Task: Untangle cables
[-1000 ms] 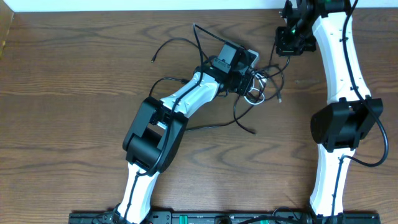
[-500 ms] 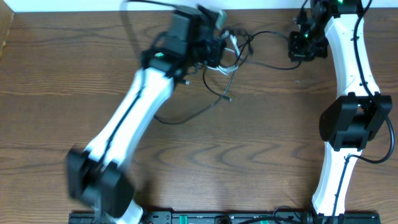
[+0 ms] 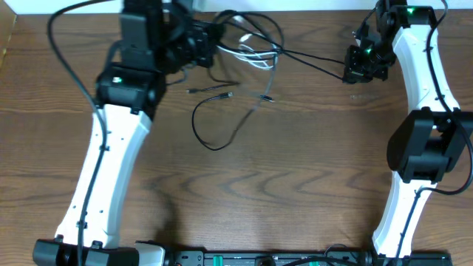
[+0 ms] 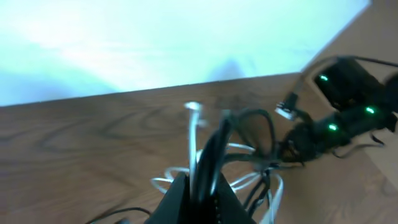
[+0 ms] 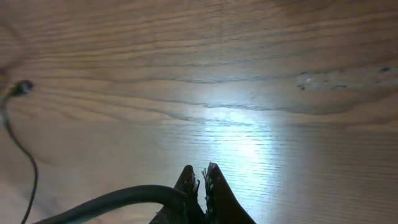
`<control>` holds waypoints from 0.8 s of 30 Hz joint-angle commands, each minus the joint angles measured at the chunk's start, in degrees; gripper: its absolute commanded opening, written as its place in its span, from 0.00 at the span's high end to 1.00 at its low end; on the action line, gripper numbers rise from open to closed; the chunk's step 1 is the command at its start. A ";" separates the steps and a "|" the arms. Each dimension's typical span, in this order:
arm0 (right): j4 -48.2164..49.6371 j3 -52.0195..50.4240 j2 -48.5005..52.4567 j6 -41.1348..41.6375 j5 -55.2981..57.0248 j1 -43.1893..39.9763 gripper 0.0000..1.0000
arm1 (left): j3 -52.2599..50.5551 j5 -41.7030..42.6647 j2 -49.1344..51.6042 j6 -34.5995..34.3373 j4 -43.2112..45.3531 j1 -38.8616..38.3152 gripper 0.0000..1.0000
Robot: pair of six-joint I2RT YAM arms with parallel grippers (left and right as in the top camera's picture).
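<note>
Perhaps four black cables (image 3: 212,148), one white cable (image 3: 256,63).

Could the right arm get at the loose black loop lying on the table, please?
Probably not yet: the right gripper is shut on a stretched black cable and far from the loop; nothing else blocks the way.

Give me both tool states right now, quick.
Left tool: closed, holding black and white cables.
Right tool: closed, holding a black cable.
</note>
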 commanded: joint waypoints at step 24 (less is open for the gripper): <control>-3.06 -2.97 0.35 -17.27 -2.01 -2.71 0.76 | 1.92 -2.71 -2.80 1.77 -10.16 5.27 0.93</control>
